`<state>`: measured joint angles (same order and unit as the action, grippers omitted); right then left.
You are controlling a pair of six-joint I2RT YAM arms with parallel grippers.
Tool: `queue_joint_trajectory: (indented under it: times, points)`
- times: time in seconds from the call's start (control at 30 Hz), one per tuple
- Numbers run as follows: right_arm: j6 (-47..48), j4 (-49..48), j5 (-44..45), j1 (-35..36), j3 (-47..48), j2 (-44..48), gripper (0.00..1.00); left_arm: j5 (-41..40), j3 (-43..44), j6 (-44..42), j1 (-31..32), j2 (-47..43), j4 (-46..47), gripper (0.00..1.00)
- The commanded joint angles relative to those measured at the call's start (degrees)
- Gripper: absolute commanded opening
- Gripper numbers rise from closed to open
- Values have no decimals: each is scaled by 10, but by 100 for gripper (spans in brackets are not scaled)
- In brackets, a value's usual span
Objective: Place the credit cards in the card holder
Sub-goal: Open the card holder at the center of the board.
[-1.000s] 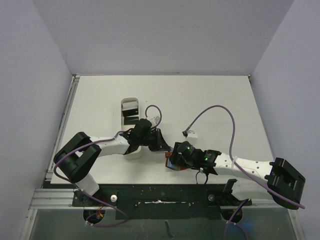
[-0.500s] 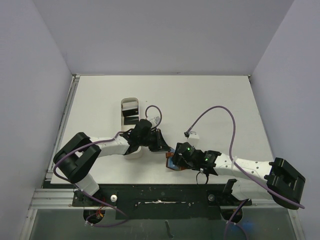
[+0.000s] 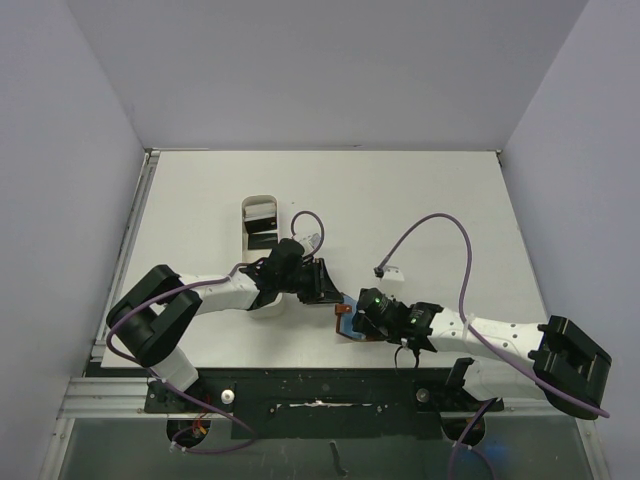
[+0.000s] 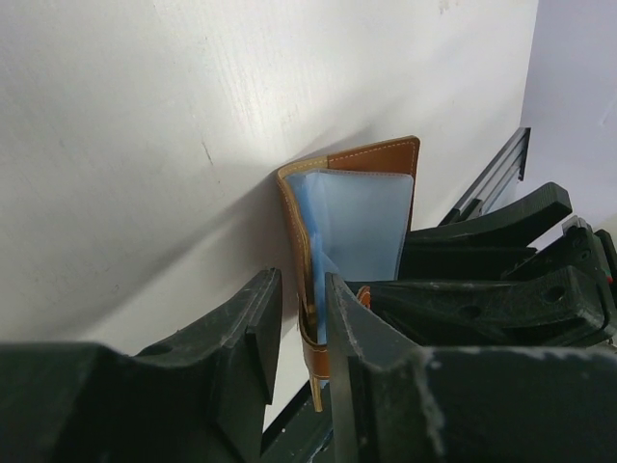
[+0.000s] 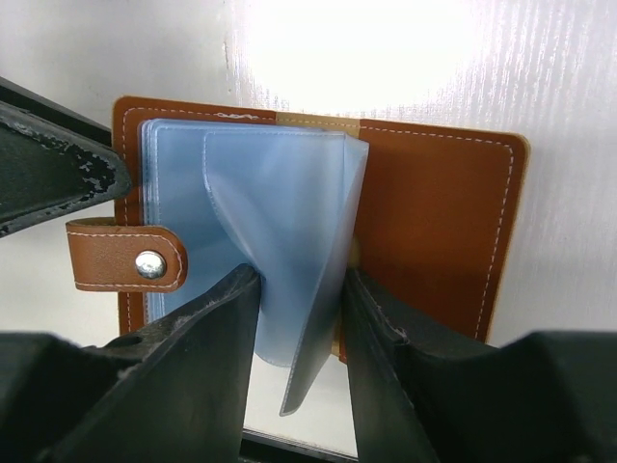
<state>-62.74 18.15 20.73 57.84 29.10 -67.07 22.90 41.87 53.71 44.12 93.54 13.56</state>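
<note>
The card holder (image 5: 434,212), brown leather with pale blue pocket leaves, lies open near the table's front edge (image 3: 342,320). My right gripper (image 5: 299,280) is part open around a bunch of its blue leaves, which bow between the fingers (image 5: 212,338). In the left wrist view the card holder (image 4: 362,212) shows edge-on. My left gripper (image 4: 301,289) stands open, its jaws either side of the cover's near edge, with a gap on the left side. From above, the left gripper (image 3: 326,288) is just left of the right gripper (image 3: 353,318). Dark credit cards (image 3: 262,238) lie in the white tray (image 3: 248,212).
The long white tray sits left of centre, partly under my left arm (image 3: 225,290). A purple cable (image 3: 440,222) loops above the right arm. The black front rail (image 3: 320,395) runs just in front of the card holder.
My left gripper's jaws have parted from shut. The right gripper has closed slightly on the leaves and edged a little to the right with the card holder.
</note>
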Motion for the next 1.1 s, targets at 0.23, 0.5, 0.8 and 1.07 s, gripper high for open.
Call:
queue_joint_trajectory:
  times: [0.23, 0.5, 0.8, 1.07]
  points:
    - [-12, 26, 41, 5, 0, 23, 39, 5, 10, -12, 4, -1, 32, 23]
    - [-9, 26, 43, 4, -5, 37, 39, 16, 16, -14, 5, 5, 41, 32]
    - [-6, 6, 37, 4, -15, 25, 32, 27, 40, -34, 16, 33, 37, 43]
    - [4, -24, 27, 3, -42, 53, 29, 20, 51, -46, 17, 71, 41, 44]
